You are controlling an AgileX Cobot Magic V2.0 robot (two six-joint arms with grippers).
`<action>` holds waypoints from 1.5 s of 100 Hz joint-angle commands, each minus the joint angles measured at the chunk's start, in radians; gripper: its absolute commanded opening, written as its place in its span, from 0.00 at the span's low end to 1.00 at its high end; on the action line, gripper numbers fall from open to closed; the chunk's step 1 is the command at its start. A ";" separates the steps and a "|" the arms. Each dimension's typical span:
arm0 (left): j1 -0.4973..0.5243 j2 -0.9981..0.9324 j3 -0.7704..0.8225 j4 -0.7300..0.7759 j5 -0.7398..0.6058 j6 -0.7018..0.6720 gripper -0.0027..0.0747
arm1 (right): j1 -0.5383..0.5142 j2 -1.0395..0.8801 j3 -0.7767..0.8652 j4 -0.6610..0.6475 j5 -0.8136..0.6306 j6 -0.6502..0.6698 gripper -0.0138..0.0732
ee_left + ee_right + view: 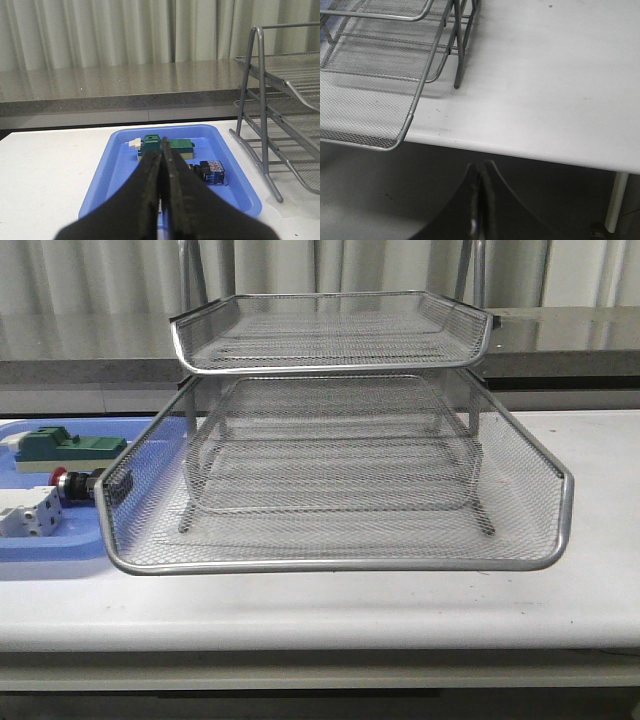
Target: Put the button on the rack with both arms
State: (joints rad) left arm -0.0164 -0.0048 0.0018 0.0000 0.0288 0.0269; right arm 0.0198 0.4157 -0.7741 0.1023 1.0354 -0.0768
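Your button lies at the left edge of the front view, in the blue tray, its red head showing just beside the rack's lower-left rim. In the left wrist view it sits right of centre, blue-black body partly hidden behind the fingers.

Both pincers are closed and empty: the left gripper is held level, well above the table, before the tray, the right gripper off the table's front edge, with the rack's corner in the upper left of its frame.

Risks, as I judge them: you must open the left jaws before descending, or they will shove the button instead of straddling it. The button is crowded. The green block sits behind it and the white block in front, so a wide approach may knock or grab a neighbour. The rack's rim is so close that the wrist could clip the mesh. At handover, a poor grip on the round head could let it roll or drop.

The rack's tiers hold nothing you can see; the tray holds the three parts.
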 commanded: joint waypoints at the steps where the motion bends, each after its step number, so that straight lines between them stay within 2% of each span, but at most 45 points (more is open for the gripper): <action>1: 0.001 -0.031 0.044 0.000 -0.080 -0.010 0.01 | -0.005 0.008 -0.023 -0.003 -0.050 -0.001 0.08; 109: 0.001 -0.031 0.044 0.000 -0.080 -0.010 0.01 | -0.005 0.008 -0.023 -0.003 -0.050 -0.001 0.08; 132: 0.001 -0.031 0.019 0.000 -0.164 -0.010 0.01 | -0.005 0.008 -0.023 -0.003 -0.050 -0.001 0.08; 150: 0.001 0.029 -0.112 -0.041 -0.036 -0.010 0.01 | -0.005 0.008 -0.023 -0.003 -0.050 -0.001 0.08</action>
State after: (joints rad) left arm -0.0164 -0.0048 -0.0241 -0.0216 0.0111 0.0269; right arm 0.0198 0.4151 -0.7741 0.1023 1.0445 -0.0746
